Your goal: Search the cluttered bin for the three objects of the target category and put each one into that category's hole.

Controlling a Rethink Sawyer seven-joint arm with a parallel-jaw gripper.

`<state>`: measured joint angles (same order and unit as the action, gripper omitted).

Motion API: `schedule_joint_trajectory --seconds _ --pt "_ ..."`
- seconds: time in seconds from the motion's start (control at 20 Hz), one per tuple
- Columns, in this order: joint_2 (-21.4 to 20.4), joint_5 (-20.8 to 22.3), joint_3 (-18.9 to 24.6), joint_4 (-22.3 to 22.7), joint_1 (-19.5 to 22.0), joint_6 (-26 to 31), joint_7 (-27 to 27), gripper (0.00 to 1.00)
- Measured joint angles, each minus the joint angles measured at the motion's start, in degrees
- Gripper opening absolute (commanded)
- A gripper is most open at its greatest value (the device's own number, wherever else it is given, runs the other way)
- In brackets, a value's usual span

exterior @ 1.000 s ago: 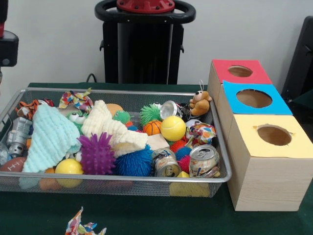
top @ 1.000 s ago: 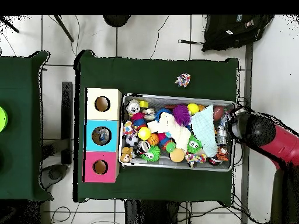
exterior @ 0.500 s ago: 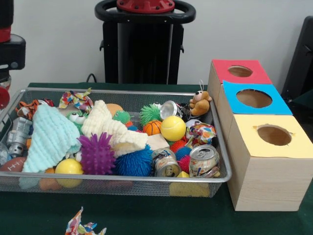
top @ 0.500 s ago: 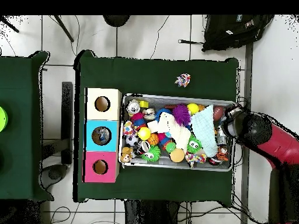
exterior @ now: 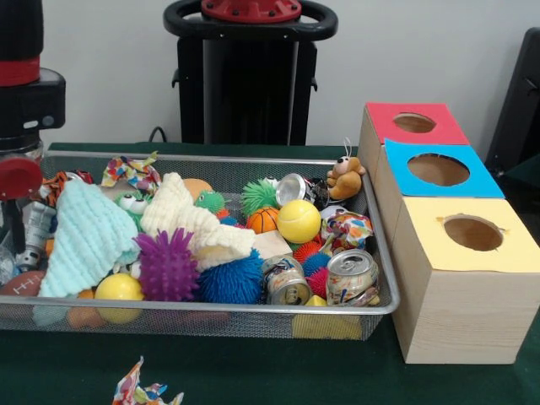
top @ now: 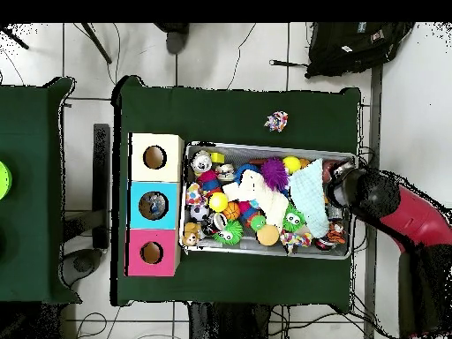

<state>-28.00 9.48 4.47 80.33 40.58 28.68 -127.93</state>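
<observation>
Arm [top: 388, 207] moved in over bin [exterior: 211, 314]; green tablecloth [exterior: 253, 380], tiled floor [top: 221, 62].

You're looking at a robotics lab: a green-clothed bench [top: 238, 106] on a pale tiled floor [top: 88, 53] with loose black cables [top: 221, 48], beside a red-and-black robot arm [top: 415, 225].

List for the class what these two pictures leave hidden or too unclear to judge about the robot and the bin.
- Claw: in the front view the arm is cut by the left edge; overhead, the arm's bulk covers it. Open or shut is unknown.
- Bin items beneath the mint cloth are covered in both views.
- Contents of the yellow box hole: dark in both views.
</observation>
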Motion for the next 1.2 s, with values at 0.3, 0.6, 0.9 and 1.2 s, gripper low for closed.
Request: schedule_joint_trajectory --seconds 0.3,0.6,0.9,1.2 --pt "1.2 0.0 0.0 0.0 0.0 0.0 0.0 1.0" --pt "3.2 0.0 0.0 -0.2 0.0 0.0 0.0 1.0" --pt "6.5 0.0 0.1 -0.7 0.0 0.0 0.0 1.0" --pt "7.6 0.0 0.1 -1.3 0.1 -0.3 0.0 1.0"
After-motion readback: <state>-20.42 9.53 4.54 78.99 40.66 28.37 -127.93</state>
